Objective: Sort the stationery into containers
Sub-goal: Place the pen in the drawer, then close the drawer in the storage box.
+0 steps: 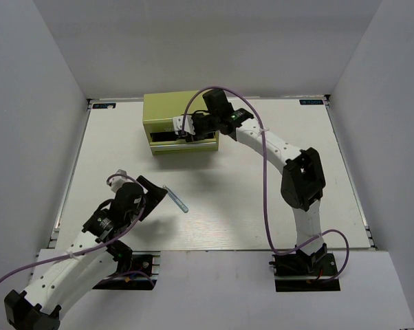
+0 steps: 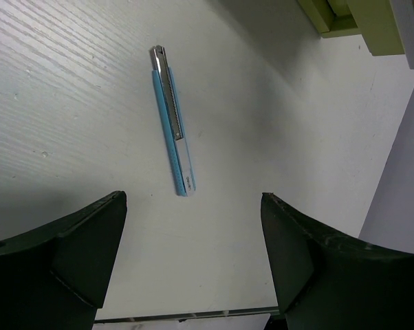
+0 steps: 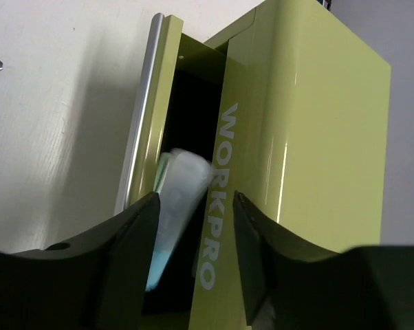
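The olive-green cabinet [image 1: 167, 110] stands at the back of the table, one front drawer [image 3: 148, 117] pulled out. My right gripper [image 1: 186, 129] hangs over that drawer. In the right wrist view its jaws stand apart, and a blurred mint-and-clear pen [image 3: 176, 199] sits between them at the drawer's opening, close to the left finger and clear of the right one. A thin blue utility knife with a metal blade channel lies flat on the table. My left gripper [image 2: 193, 227] is open just short of it, nothing between its fingers.
White walls close in the table [image 1: 262, 206] on three sides. The cabinet's corner [image 2: 358, 20] shows at the top of the left wrist view. The right arm [image 1: 300, 179] reaches across the right half of the table.
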You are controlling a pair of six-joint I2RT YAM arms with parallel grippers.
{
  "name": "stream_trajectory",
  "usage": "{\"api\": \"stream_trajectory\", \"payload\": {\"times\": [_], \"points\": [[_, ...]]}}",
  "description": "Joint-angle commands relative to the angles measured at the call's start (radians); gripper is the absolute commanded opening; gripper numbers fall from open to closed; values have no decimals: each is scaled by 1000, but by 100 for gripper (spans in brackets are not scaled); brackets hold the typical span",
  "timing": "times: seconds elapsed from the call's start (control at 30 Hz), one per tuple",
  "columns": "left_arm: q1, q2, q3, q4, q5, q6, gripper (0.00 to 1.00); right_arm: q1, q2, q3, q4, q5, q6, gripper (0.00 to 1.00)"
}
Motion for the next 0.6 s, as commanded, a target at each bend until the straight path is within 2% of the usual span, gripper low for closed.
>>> {"api": "stream_trajectory", "payload": {"times": [0.0, 0.2, 0.33, 0.37, 0.4, 0.43, 0.5, 0.57], "points": [[3, -16, 16, -27, -31, -7, 88, -3, -9, 13, 48, 2, 6, 54], [3, -16, 16, -16, -31, -7, 88, -8, -36, -16, 59, 14, 40, 57], [3, -16, 16, -16, -31, -7, 86, -14, -89, 22, -24, -103, 92, 4], [3, -16, 4, -5, -20, -7, 84, -14, -93, 30, -97, -131, 72, 0], [3, -16, -7, 12, -20, -7, 81, -11, -90, 41, -143, -156, 46, 0], [3, -16, -16, 22, -10, -7, 79, 0, -81, 85, -335, -191, -75, 0], [3, -5, -16, 42, -10, -7, 73, 10, -37, 110, -482, -196, -166, 0], [3, 4, -16, 56, 3, -7, 72, 27, -15, 128, -554, -167, -188, 0]]}}
